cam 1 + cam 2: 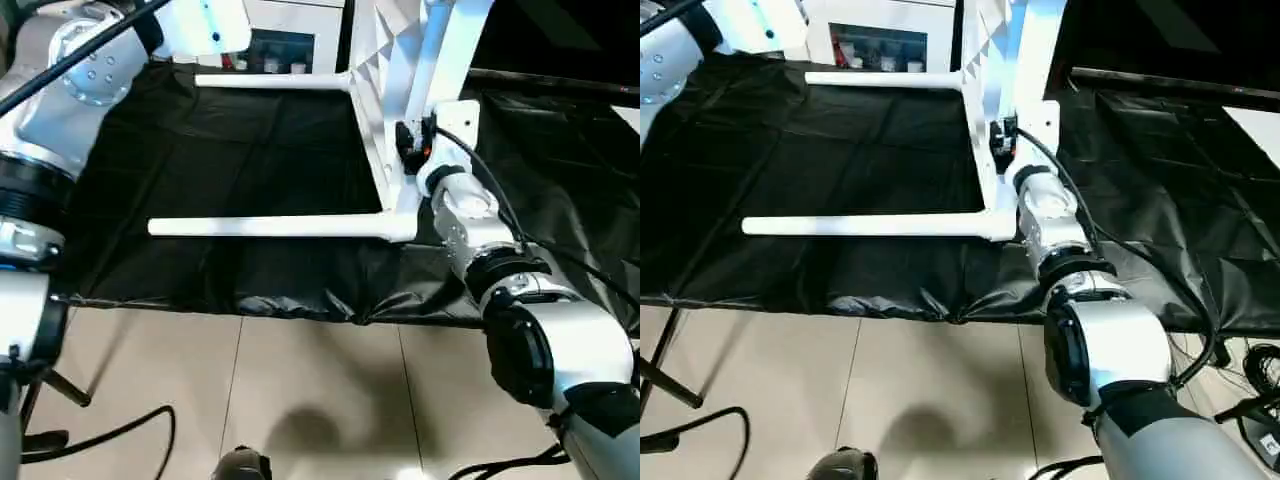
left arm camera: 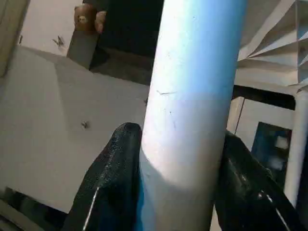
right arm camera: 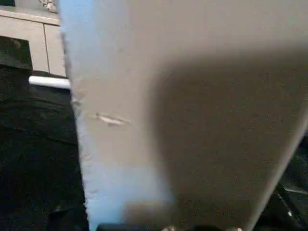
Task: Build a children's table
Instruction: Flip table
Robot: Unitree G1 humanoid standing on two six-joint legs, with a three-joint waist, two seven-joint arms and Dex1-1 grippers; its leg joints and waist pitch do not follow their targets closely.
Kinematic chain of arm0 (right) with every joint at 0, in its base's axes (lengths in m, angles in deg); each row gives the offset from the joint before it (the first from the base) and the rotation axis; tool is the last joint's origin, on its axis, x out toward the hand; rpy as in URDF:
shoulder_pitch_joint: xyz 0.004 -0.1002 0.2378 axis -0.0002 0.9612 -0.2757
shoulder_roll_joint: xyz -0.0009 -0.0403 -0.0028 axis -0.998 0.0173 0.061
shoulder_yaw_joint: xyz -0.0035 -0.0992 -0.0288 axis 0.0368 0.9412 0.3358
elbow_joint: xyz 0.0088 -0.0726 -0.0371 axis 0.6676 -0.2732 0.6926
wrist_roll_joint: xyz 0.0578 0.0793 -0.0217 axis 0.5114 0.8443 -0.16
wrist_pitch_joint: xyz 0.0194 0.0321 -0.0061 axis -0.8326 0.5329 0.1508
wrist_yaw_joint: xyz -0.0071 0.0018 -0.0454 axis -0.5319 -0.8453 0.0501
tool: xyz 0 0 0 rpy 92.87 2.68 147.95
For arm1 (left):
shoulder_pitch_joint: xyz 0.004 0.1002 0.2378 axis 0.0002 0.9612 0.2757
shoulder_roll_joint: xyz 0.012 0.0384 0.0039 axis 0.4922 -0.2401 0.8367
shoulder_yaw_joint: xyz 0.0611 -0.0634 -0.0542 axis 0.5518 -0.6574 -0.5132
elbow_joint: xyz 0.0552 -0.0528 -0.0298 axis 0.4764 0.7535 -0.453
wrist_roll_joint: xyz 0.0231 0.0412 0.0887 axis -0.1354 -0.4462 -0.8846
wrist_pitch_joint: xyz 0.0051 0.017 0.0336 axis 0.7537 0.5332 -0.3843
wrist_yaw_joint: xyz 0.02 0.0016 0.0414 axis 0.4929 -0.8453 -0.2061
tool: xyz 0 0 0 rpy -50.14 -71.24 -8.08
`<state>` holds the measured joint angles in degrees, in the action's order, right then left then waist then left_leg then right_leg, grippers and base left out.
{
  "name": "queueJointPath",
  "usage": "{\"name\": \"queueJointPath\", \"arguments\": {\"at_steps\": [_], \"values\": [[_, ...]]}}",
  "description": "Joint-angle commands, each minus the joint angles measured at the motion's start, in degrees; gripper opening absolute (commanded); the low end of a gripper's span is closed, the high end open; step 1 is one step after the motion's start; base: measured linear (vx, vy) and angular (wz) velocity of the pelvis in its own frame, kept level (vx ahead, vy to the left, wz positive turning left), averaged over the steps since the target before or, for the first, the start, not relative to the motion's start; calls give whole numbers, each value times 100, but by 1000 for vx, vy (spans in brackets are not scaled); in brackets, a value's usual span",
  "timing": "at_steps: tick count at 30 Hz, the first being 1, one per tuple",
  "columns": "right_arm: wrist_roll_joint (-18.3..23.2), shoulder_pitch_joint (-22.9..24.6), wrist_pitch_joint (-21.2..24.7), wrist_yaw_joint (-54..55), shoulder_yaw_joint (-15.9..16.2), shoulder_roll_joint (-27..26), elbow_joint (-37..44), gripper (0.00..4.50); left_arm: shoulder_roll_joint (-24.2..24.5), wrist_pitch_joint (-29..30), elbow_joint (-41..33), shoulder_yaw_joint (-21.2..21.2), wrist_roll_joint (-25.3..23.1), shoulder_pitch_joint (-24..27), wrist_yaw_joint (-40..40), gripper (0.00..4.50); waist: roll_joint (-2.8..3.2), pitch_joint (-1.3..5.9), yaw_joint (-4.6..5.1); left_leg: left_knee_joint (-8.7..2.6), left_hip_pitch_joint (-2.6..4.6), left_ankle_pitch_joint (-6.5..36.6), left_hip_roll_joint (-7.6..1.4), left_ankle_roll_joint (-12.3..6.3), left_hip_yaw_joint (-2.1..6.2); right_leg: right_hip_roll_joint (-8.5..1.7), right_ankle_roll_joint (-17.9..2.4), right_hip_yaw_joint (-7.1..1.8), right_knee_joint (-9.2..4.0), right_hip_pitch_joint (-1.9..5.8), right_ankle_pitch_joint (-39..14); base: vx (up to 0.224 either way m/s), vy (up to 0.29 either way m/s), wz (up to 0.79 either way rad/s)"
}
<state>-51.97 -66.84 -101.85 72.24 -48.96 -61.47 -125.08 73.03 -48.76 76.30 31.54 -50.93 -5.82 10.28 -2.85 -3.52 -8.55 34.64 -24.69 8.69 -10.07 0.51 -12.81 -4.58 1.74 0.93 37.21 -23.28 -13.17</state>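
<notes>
From my head, the white plastic table top stands on edge on the black-sheeted table, two smooth tube legs jutting level toward my left. At my left wrist, my black fingers pinch a round leg. My right fingers' state I cannot tell.

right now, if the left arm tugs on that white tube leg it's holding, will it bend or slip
Probably stiff: the long white plastic tube leg runs straight, no sag. It may slip, since its surface looks smooth and glossy between the left gripper's two black fingers. Likely light, being a hollow-looking tube.
</notes>
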Motion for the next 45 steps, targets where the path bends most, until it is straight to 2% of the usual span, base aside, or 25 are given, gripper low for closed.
{"name": "queueJointPath", "arguments": {"at_steps": [1,5,6,7,8,11,14,17,19,20,21,22,23,25,26,27,28,29,30,33,34,36,38,41,45], "values": [[-106,-156,-130,77,21,342,85,195,-232,280,87,-416,741,168,-76,182,14,499,-14,-291,319,441,-299,-57,179,-335,-1428,-107,-204,183,1068,0,0,0],[-262,-360,-218,46,110,717,201,195,-523,552,120,-657,989,159,-289,182,-1,501,-44,-273,318,396,-294,-124,167,-329,-1429,-112,-210,189,1035,0,0,0],[-350,-522,-244,-30,162,971,246,195,-669,658,165,-774,1066,130,-455,182,0,502,-48,-262,321,367,-291,-132,161,-305,-1439,-106,-208,186,1017,0,0,0],[-378,-580,-253,-61,178,1053,259,195,-717,686,179,-820,1090,129,-518,182,-31,523,-78,-222,312,287,-274,-191,146,-291,-1460,-108,-189,193,1125,0,0,0],[-465,-771,-281,-194,236,1289,290,194,-826,777,219,-917,1155,142,-638,183,-47,507,-95,-202,270,236,-254,-289,131,-296,-1462,-113,-187,180,1142,0,0,0],[-547,-1023,-265,-402,311,1557,324,193,-938,951,142,-1032,1247,242,-689,183,-34,481,-100,-200,237,422,-259,-363,135,-312,-1427,-113,-223,164,724,0,0,0],[-671,-1387,-216,-747,449,1886,378,191,-1133,1172,-45,-1205,1420,467,-681,183,-36,441,-63,-213,239,812,-283,-228,157,-312,-1384,-103,-275,125,29,0,0,0],[-793,-1574,-209,-909,566,2061,398,191,-1271,1340,-240,-1324,1514,664,-668,183,-37,422,-26,-244,248,1108,-296,-94,179,-323,-1297,-101,-314,103,-327,0,0,0],[-914,-1712,-142,-1204,712,2177,377,191,-1415,1534,-449,-1417,1629,904,-642,183,-93,415,33,-255,245,1272,-301,-34,180,-319,-1238,-104,-338,93,-471,0,0,0],[-955,-1759,-103,-1405,776,2217,368,191,-1469,1591,-539,-1439,1661,1015,-643,183,-91,409,50,-258,256,1345,-307,-33,179,-321,-1246,-109,-342,90,-509,0,0,0],[-1435,-1778,-40,-2085,1302,2357,337,191,-1618,1775,-867,-1419,1722,1406,-630,183,-132,401,80,-255,240,1395,-312,-40,187,-320,-1231,-97,-343,97,-600,0,0,0],[-1575,-1764,-35,-2248,1456,2388,326,191,-1649,1812,-952,-1403,1724,1498,-633,183,-130,373,96,-260,230,1498,-316,-46,189,-327,-1195,-100,-371,79,-765,0,0,0],[-1596,-1748,-34,-2284,1486,2386,318,191,-1669,1848,-973,-1396,1732,1526,-623,183,-142,377,106,-262,236,1547,-312,-37,188,-335,-1181,-104,-384,85,-860,0,0,0],[-1562,-1744,-27,-2274,1443,2367,307,191,-1677,1878,-967,-1399,1741,1517,-617,183,-107,362,101,-279,281,1848,-311,54,196,-337,-1083,-119,-432,26,-1266,0,0,0],[-1549,-1744,-21,-2261,1425,2357,304,191,-1675,1878,-945,-1401,1743,1499,-617,183,-96,348,123,-327,314,2328,-318,284,238,-345,-932,-115,-478,-15,-1707,0,0,0],[-1540,-1756,-5,-2244,1417,2345,298,191,-1654,1890,-873,-1414,1753,1414,-610,183,-96,348,123,-327,314,2328,-318,284,238,-345,-932,-115,-478,-15,-1707,0,0,0],[-1530,-1773,2,-2242,1414,2334,298,191,-1635,1874,-787,-1421,1751,1334,-605,183,-92,354,161,-344,373,2872,-312,527,276,-329,-823,-102,-506,-73,-1943,0,0,0],[-1526,-1787,3,-2250,1413,2331,295,191,-1634,1888,-775,-1432,1742,1307,-595,183,-100,359,162,-353,388,2957,-318,565,284,-334,-815,-99,-504,-77,-1920,0,0,0],[-1510,-1804,1,-2269,1401,2321,294,226,-1630,1895,-746,-1444,1732,1273,-586,182,-109,353,174,-367,370,3043,-318,608,302,-343,-807,-96,-499,-72,-1861,0,0,0],[-1448,-1840,5,-2348,1405,2314,292,263,-1634,2011,-815,-1472,1703,1272,-561,182,-109,374,190,-383,343,2948,-318,615,309,-349,-824,-83,-473,-40,-1624,0,0,0],[-1429,-1847,-3,-2380,1399,2310,294,271,-1623,2068,-817,-1470,1702,1278,-577,182,-95,373,217,-379,327,2883,-311,575,303,-354,-867,-87,-468,-30,-1478,0,0,0],[-1424,-1847,-8,-2393,1392,2306,297,283,-1612,2086,-812,-1462,1717,1282,-584,182,-112,376,264,-376,314,2808,-306,530,297,-354,-919,-86,-466,-17,-1401,0,0,0],[-1403,-1840,-39,-2439,1372,2294,306,313,-1590,2122,-770,-1460,1727,1286,-600,182,-114,385,265,-360,314,2642,-309,464,280,-358,-978,-94,-460,-9,-1254,0,0,0],[-1376,-1827,-135,-2498,1359,2280,325,329,-1580,2175,-730,-1470,1729,1302,-594,182,-135,387,260,-348,294,2470,-310,369,272,-370,-990,-96,-459,13,-1282,0,0,0],[-1315,-1808,-314,-2554,1317,2261,352,362,-1572,2201,-726,-1479,1716,1325,-611,182,-138,390,251,-339,297,2365,-317,336,261,-368,-1018,-93,-455,15,-1238,0,0,0]]}}
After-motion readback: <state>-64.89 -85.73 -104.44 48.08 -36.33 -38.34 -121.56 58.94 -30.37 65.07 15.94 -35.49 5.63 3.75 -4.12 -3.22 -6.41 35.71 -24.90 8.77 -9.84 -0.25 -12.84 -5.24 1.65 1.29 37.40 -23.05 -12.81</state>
